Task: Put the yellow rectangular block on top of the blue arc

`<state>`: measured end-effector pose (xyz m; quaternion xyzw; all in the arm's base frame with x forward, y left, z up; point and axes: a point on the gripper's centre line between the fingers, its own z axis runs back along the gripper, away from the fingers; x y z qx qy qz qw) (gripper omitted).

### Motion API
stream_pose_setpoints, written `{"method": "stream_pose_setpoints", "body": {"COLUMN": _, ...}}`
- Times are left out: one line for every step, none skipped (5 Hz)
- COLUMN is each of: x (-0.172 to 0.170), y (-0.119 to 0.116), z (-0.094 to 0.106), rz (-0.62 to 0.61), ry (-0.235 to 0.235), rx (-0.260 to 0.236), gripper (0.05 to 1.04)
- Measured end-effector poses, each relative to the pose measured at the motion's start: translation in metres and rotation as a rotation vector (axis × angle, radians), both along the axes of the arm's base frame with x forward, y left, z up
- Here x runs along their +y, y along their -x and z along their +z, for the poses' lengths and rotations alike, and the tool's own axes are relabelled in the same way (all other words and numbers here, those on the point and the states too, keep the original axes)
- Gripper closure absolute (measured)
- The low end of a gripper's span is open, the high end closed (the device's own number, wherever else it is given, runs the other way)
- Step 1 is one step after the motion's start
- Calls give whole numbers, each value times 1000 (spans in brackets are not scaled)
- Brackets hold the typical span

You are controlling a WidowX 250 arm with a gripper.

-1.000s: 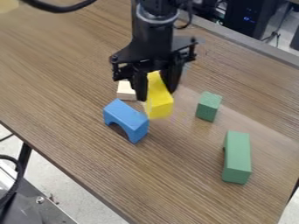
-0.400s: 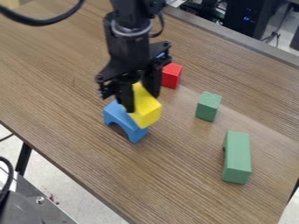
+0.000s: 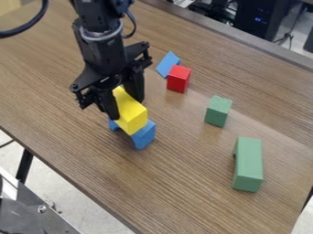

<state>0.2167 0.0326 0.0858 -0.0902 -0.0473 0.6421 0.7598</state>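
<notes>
A brown wood-grain table [image 3: 183, 196] stretches slantwise across the view, with pale floor [image 3: 83, 199] below its near edge and a dark case [image 3: 260, 18] with small blue lights beyond its far edge. Over the left half of the table hangs the black gripper [image 3: 127, 109], tilted, its two fingers parted by the width of the yellow rectangular block [image 3: 133, 121] and pinching it, one on each side. The yellow block slants down out of the grip, its near end poking past the fingertips. It lies across the middle of the blue arc [image 3: 145, 135] as the camera sees it, with the arc's two ends showing at either side; whether the two touch, I cannot tell. Farther out, up and to the right of the gripper, stands a red block [image 3: 178, 79], with a blue piece [image 3: 167, 63] just behind it. To the right is a small green block [image 3: 218, 111], upright, and nearer the camera a longer green block [image 3: 248, 160] lies well apart from the arc.
</notes>
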Motion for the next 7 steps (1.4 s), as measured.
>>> {"method": "stream_pose_setpoints", "body": {"x": 0, "y": 0, "z": -2, "rz": 5, "ry": 6, "rx": 5, "gripper": 539}}
{"method": "stream_pose_setpoints", "body": {"x": -3, "y": -3, "z": -5, "rz": 7, "ry": 20, "rx": 7, "gripper": 539}}
{"method": "stream_pose_setpoints", "body": {"x": -6, "y": -12, "z": -7, "rz": 19, "ry": 36, "rx": -2, "gripper": 539}}
{"method": "stream_pose_setpoints", "body": {"x": -12, "y": -23, "z": -12, "rz": 29, "ry": 45, "rx": 3, "gripper": 539}}
{"method": "stream_pose_setpoints", "body": {"x": -15, "y": -30, "z": -15, "rz": 48, "ry": 47, "rx": 7, "gripper": 539}}
{"method": "stream_pose_setpoints", "body": {"x": -15, "y": -34, "z": -16, "rz": 59, "ry": 24, "rx": 18, "gripper": 539}}
{"method": "stream_pose_setpoints", "body": {"x": -15, "y": -35, "z": -16, "rz": 65, "ry": 17, "rx": 14, "gripper": 539}}
